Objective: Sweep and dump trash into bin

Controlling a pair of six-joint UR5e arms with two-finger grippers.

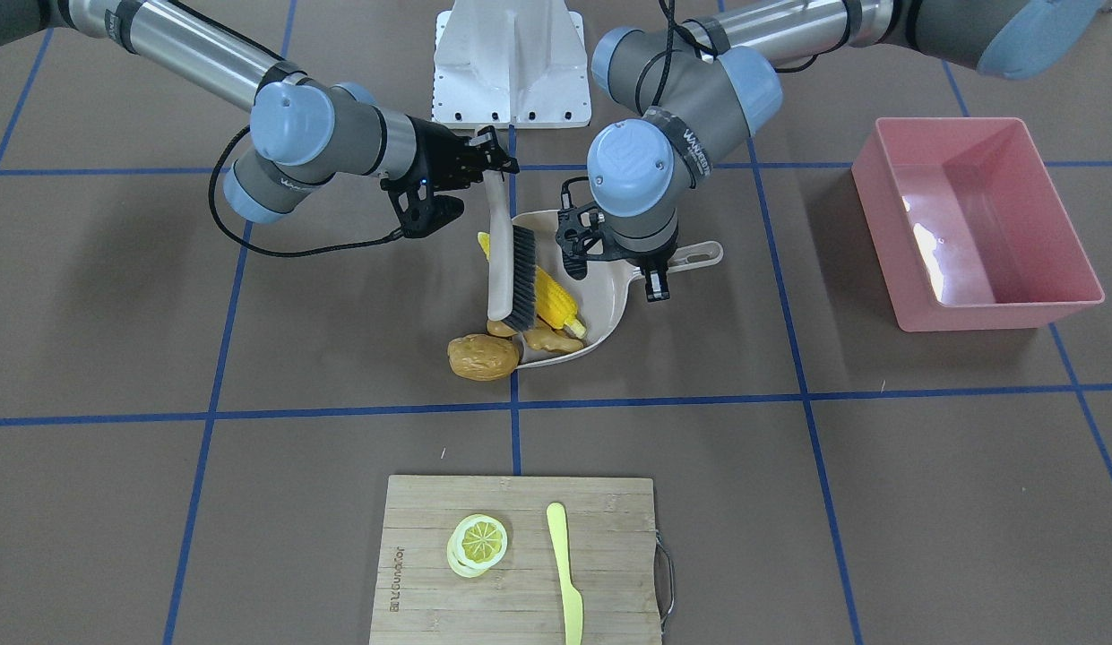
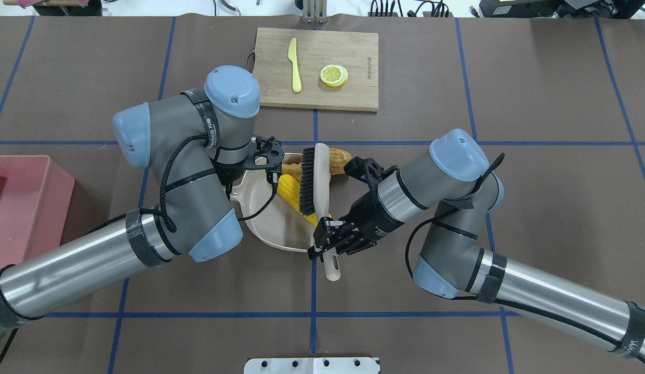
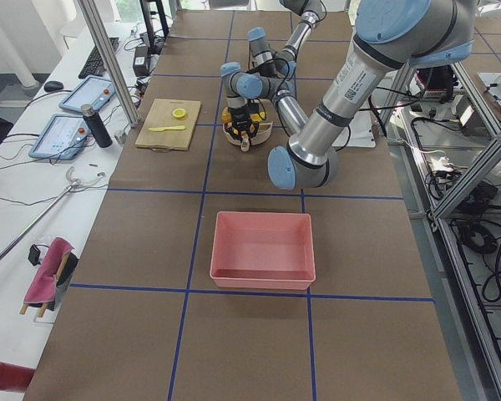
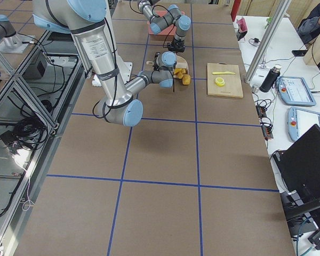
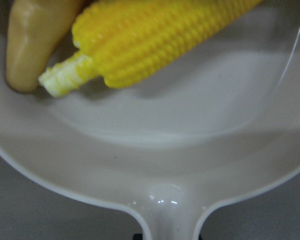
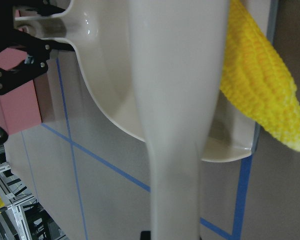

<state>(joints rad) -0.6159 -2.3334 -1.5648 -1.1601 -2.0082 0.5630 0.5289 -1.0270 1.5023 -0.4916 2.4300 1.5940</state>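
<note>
Brown table [image 1: 251,502] gridded with blue tape. At centre, beige dustpan [image 1: 609,296] tilted with its handle end held up off the table, mouth toward the robot's right. Left gripper [image 1: 660,269] clamped tight on the dustpan's handle. Right gripper [image 2: 326,240] closed round the handle of a brush [image 1: 500,269], tilted over the pan with dark bristles facing inward, up against the corn cob [image 1: 556,300]. Corn cob lying inside the pan. Ginger root [image 1: 551,339] at the pan's mouth, partly on the lip, just beside the brush tip. Potato [image 1: 482,356] out on the table, just beside the pan's front edge; touching or not, hard to tell. Pink bin [image 1: 986,315] upright, well apart on the robot's left. On the board, lemon slice [image 1: 478,543] and pale-yellow knife [image 1: 564,573] side by side, not touching.
</note>
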